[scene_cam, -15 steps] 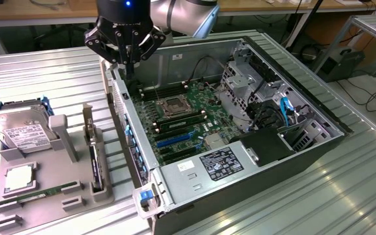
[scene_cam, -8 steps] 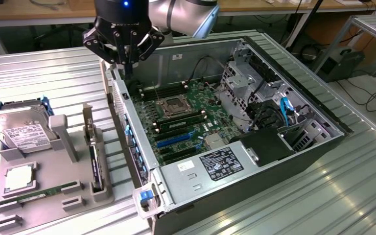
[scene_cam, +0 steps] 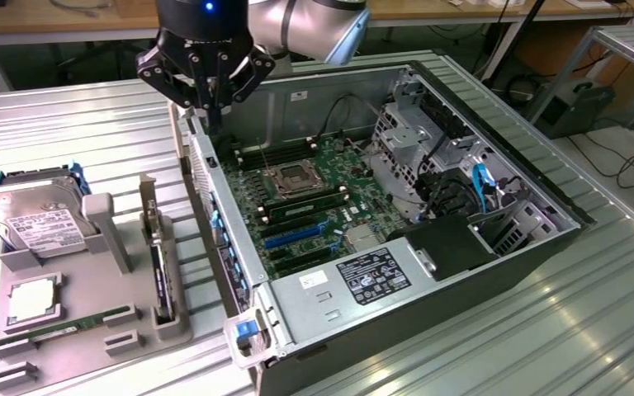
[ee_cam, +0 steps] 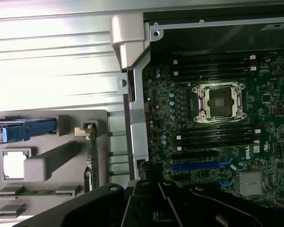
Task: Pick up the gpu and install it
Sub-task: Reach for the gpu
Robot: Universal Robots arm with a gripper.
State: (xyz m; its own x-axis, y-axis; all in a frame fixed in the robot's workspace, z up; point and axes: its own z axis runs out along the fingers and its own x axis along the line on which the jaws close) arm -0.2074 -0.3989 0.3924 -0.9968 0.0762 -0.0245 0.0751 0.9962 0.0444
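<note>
Hovering over the open computer case [scene_cam: 306, 103], the gripper [scene_cam: 212, 111] is closed on nothing while the gpu [scene_cam: 161, 264] stands on edge in the gray holder [scene_cam: 108, 227] alongside, neither lifted nor installed.

This looks like a robotics lab or electronics workshop. A robot arm [scene_cam: 311, 25] hangs over a ribbed metal surface [scene_cam: 75, 124] carrying an open desktop computer case [scene_cam: 328, 95], its motherboard [scene_cam: 306, 210] bared, and a grey parts fixture [scene_cam: 80, 290]. Wooden workbenches [scene_cam: 63, 16] and loose cables [scene_cam: 626, 165] line the background.

Tool [scene_cam: 214, 114] closed, ptg down.
</note>
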